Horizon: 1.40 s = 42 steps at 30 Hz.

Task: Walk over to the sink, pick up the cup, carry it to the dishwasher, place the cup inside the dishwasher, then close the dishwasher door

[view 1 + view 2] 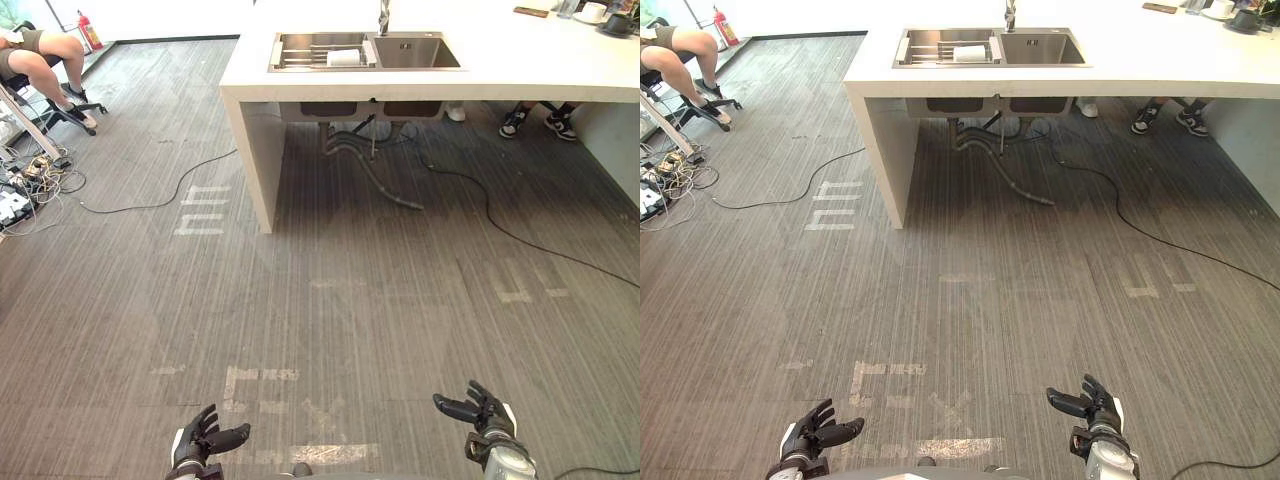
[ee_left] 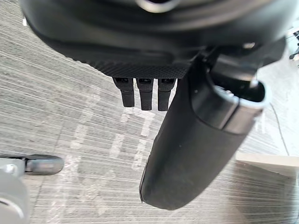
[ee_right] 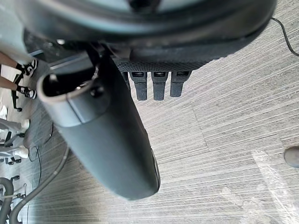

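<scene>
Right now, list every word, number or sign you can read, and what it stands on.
No text can be read.
The floor marks: worn white shapes, not legible.
The fire extinguisher: any label is too small to read.
The cup in the sink: no print to be seen.

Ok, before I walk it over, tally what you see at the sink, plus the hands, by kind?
Hands: 2 (left hand, right hand), both empty
Sink basins: 2 (left basin, right basin)
Faucet: 1
Cup: 1, white, in the left basin
Total: 6
</scene>
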{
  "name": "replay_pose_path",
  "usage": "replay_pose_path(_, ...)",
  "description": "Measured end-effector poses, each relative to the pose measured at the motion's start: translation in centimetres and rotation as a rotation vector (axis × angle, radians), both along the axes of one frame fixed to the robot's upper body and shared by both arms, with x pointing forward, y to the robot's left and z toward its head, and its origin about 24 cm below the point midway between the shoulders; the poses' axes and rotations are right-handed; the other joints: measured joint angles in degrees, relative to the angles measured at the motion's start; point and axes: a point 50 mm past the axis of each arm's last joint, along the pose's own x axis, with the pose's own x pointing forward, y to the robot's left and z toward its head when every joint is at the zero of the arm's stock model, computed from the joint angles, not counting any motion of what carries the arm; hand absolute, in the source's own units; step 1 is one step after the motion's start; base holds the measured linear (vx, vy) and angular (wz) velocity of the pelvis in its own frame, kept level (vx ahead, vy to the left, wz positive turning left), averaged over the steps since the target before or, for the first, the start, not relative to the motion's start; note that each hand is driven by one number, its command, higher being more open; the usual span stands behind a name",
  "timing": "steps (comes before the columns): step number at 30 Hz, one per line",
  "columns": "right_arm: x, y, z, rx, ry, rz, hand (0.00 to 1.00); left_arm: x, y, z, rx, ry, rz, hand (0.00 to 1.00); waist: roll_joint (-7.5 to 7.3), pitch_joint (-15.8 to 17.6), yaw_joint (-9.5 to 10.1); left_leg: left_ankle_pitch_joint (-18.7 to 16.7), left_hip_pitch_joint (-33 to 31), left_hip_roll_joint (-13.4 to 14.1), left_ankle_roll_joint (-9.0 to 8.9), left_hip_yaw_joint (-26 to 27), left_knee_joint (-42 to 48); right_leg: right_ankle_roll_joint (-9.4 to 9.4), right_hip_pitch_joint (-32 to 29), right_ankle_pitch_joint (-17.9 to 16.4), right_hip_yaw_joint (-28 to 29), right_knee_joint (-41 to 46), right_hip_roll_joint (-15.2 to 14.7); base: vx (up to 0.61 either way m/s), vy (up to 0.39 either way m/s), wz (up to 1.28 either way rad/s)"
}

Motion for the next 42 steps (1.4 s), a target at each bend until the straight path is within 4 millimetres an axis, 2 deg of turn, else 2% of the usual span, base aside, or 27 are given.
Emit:
replay_pose_path(13,-1.2,0.0,-0.7,0.039,0.030,-0.066,0.90,-0.1,-0.1,0.0,-0.003,0.000,-0.001,0.90,0.28,0.1,-0.42,0.0,0.5,-0.2,0.16,0.0,0.4,-0.46,0.3,-0.2,-1.2,1.1,-0.4,-0.02,0.004,0.01)
replay_pose_path(21,-1.3,0.2,-0.8,0.041,0.037,-0.064,0.90,-0.2,-0.6,-0.2,-0.009,0.011,-0.028,0.90,0.30,0.1,-0.67,0.8,0.4,-0.2,2.29,0.5,-0.6,-1.81,-0.6,-0.2,-2.6,0.9,-0.4,-0.06,-0.006,-0.03)
replay_pose_path(23,-1.3,0.2,-0.8,0.041,0.038,-0.061,0.90,-0.2,-0.7,-0.2,-0.012,0.012,-0.028,0.90,0.29,0.1,-0.66,0.9,0.3,-0.2,2.36,0.6,-0.7,-1.86,-0.7,-0.2,-2.7,0.9,-0.4,0.00,0.000,0.00)
replay_pose_path(27,-0.8,0.4,-0.7,0.039,0.031,-0.040,0.90,-0.1,-0.8,-0.2,-0.011,0.011,-0.034,0.90,0.21,0.2,-0.55,-0.5,-1.1,-0.3,2.92,1.1,0.3,-2.05,-1.9,-0.5,-2.7,1.0,-0.6,0.03,0.010,-0.04)
replay_pose_path(29,-0.1,0.4,-0.5,0.037,0.015,-0.035,0.90,0.1,-1.1,-0.2,-0.012,0.006,-0.052,0.90,0.04,1.0,-0.44,-3.4,-3.2,-0.5,3.43,1.7,4.3,-1.88,-4.0,-3.2,-2.6,4.5,-1.5,0.06,0.025,-0.08)
replay_pose_path(31,0.3,0.4,-0.3,0.028,0.009,-0.022,0.90,0.3,-1.5,0.0,-0.013,-0.008,-0.082,0.90,-0.65,2.3,-0.45,-8.5,-5.1,-1.3,4.39,2.1,10.9,0.24,-7.5,-9.3,-3.0,15.5,-4.6,0.11,0.046,0.02)
replay_pose_path(32,0.4,0.3,-0.2,0.022,0.011,-0.015,0.90,0.3,-1.6,0.0,-0.015,-0.007,-0.089,0.90,-0.84,2.4,-0.49,-9.6,-5.2,-1.5,4.58,2.2,12.0,0.92,-8.7,-10.0,-3.7,19.2,-5.5,0.16,0.054,-0.12)
replay_pose_path(33,0.8,0.3,-0.1,0.012,0.004,0.007,0.90,0.2,-1.8,0.0,-0.017,-0.004,-0.098,0.90,-0.57,2.6,-0.14,-11.3,-5.2,-1.3,5.09,2.4,13.4,1.24,-13.3,-10.1,-4.6,29.7,-7.4,0.16,0.049,-0.16)
replay_pose_path(34,1.1,0.5,0.1,0.009,-0.002,0.025,0.90,0.4,-1.7,0.1,-0.013,-0.007,-0.103,0.90,-0.52,3.0,-0.14,-11.7,-4.6,-1.3,5.63,2.4,13.8,1.74,-16.1,-10.3,-5.0,35.3,-8.5,0.25,0.044,-0.13)
replay_pose_path(35,1.5,0.8,0.1,0.009,-0.009,0.049,0.90,0.6,-1.3,0.2,-0.001,-0.014,-0.106,0.90,-0.92,4.1,-0.42,-13.1,-2.8,-1.0,5.82,2.3,14.3,0.49,-18.9,-11.3,-5.6,41.6,-9.8,0.33,0.010,-0.02)
replay_pose_path(37,2.1,1.0,0.4,0.000,-0.024,0.081,0.90,0.9,-1.1,0.4,0.003,-0.025,-0.096,0.90,-0.30,4.9,-0.69,-14.4,-0.3,0.7,4.66,2.2,14.4,-0.47,-22.2,-12.7,-7.9,41.0,-9.8,0.38,-0.023,0.04)
replay_pose_path(38,2.5,1.0,0.7,-0.008,-0.034,0.098,0.90,1.4,-1.0,0.6,0.001,-0.042,-0.087,0.90,0.75,5.5,-0.98,-15.0,1.2,2.2,3.94,1.5,13.7,-0.69,-24.8,-12.6,-9.7,38.1,-9.2,0.36,-0.049,0.19)
replay_pose_path(39,2.7,0.7,0.9,-0.020,-0.039,0.111,0.90,2.2,-1.1,0.8,0.002,-0.061,-0.090,0.90,1.20,5.9,-1.06,-14.9,2.5,3.5,3.44,0.8,12.5,-0.79,-26.7,-12.1,-10.9,34.6,-8.3,0.59,-0.126,0.46)
replay_pose_path(40,3.1,0.2,1.3,-0.039,-0.050,0.122,0.90,3.6,-1.2,1.2,-0.003,-0.101,-0.086,0.90,2.16,6.8,-1.52,-14.7,4.5,5.9,2.01,-0.7,10.3,-0.69,-29.4,-8.0,-11.9,26.7,-6.8,0.52,-0.138,0.46)
replay_pose_path(41,3.2,0.2,1.3,-0.042,-0.053,0.125,0.90,3.9,-1.2,1.3,-0.002,-0.109,-0.086,0.90,2.25,7.0,-1.69,-14.6,4.7,6.2,1.60,-1.1,9.8,-0.57,-29.8,-6.7,-12.0,24.7,-6.6,0.67,-0.213,0.64)
replay_pose_path(42,3.4,0.1,1.6,-0.049,-0.065,0.129,0.90,4.6,-1.0,1.6,0.007,-0.128,-0.088,0.90,1.37,7.3,-2.35,-15.0,6.1,6.6,-0.10,-2.2,9.3,-0.80,-30.5,-0.3,-11.2,16.7,-6.2,0.48,-0.189,0.47)
